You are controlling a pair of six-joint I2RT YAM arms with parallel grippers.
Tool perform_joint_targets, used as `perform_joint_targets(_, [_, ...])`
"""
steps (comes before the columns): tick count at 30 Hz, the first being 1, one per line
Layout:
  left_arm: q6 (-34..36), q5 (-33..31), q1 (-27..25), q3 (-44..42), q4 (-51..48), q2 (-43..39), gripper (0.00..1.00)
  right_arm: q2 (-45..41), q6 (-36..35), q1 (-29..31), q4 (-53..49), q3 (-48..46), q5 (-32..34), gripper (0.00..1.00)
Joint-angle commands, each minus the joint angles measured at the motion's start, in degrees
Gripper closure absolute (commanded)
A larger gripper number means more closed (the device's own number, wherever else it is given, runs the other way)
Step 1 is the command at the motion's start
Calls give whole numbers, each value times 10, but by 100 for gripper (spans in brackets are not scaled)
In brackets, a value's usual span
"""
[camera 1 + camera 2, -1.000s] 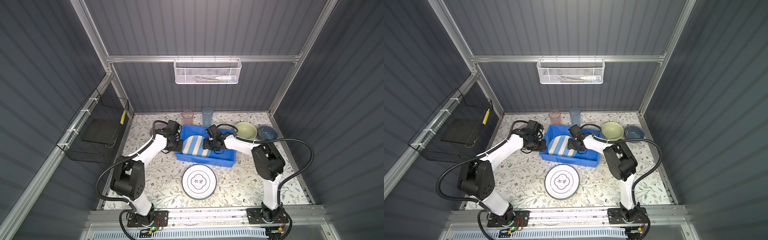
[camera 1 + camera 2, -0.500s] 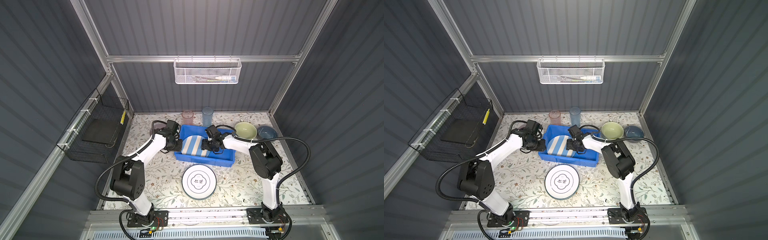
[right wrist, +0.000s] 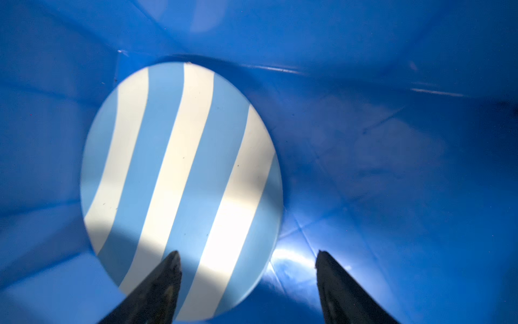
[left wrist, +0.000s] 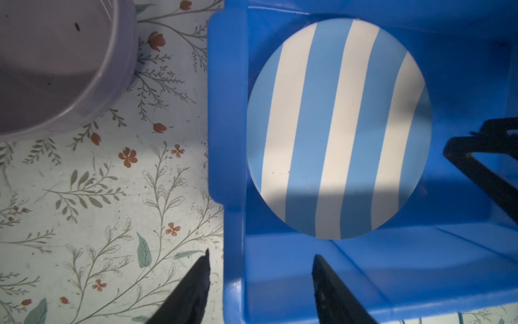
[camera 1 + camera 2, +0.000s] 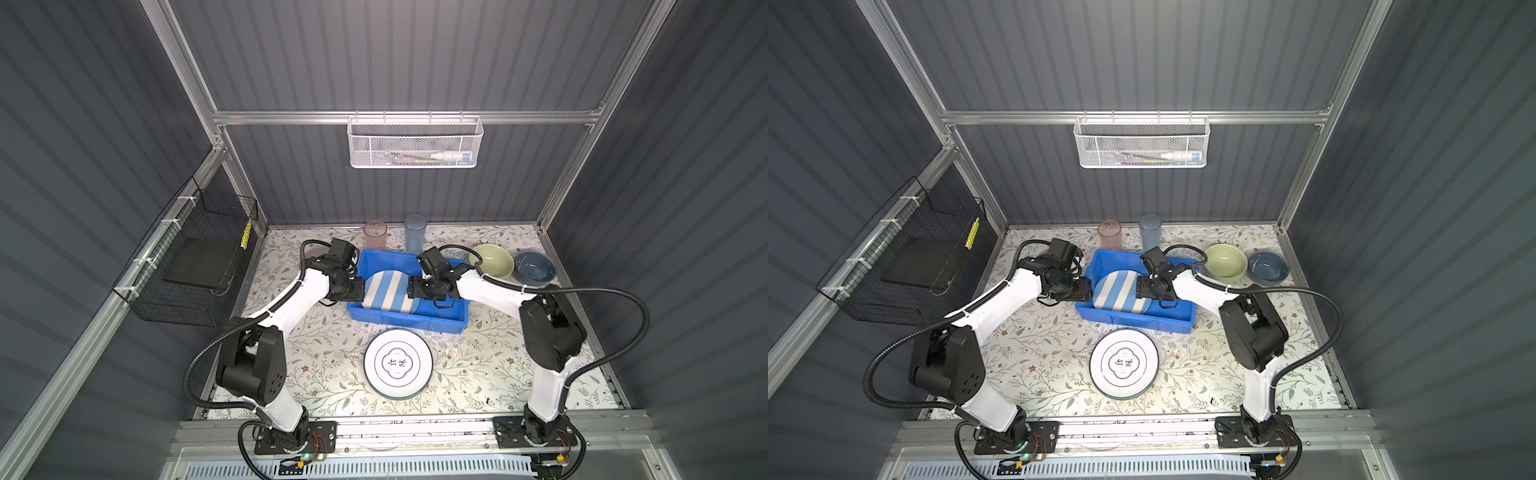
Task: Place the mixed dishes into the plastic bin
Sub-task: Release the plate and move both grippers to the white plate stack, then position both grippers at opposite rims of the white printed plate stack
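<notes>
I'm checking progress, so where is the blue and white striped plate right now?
In both top views the striped plate sits inside the blue bin, toward its left end, between the left pincer and the right pincer, both open.

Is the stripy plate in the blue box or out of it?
In. The blue-white striped plate rests inside the blue plastic bin, with the bin's walls around it in both wrist views.

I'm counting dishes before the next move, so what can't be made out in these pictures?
Lilac bowl: cut off by the left wrist view's edge.
White mesh basket contents: too small behind the mesh, both top views.
White ringed plate characters: too small to read, both top views.
</notes>
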Motion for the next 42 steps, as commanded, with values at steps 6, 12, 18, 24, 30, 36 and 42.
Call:
perform_joint_targets(6, [17,60,3,-23,-57,-106,38,-197,-31,-2,-19,-101,-34,23])
perform_joint_targets(12, [21,129,-9,-83,-80,-159,38,-340,-15,16,-6,-199,-60,26])
perform_joint_targets(18, [-44,110,-75,-159,-61,-220,41,-424,7,55,-8,-273,-78,28])
perform_joint_targets(24, [-115,89,-112,-241,-21,-262,50,-475,42,100,24,-359,-50,32])
perform_joint_targets(30, [-148,84,-129,-303,13,-271,56,-482,95,135,45,-413,-35,37])
perform_joint_targets(36, [-173,70,-160,-322,45,-245,63,-458,111,151,49,-434,-18,51])
perform_joint_targets(42, [-181,59,-167,-338,61,-224,71,-427,123,162,59,-445,-8,51])
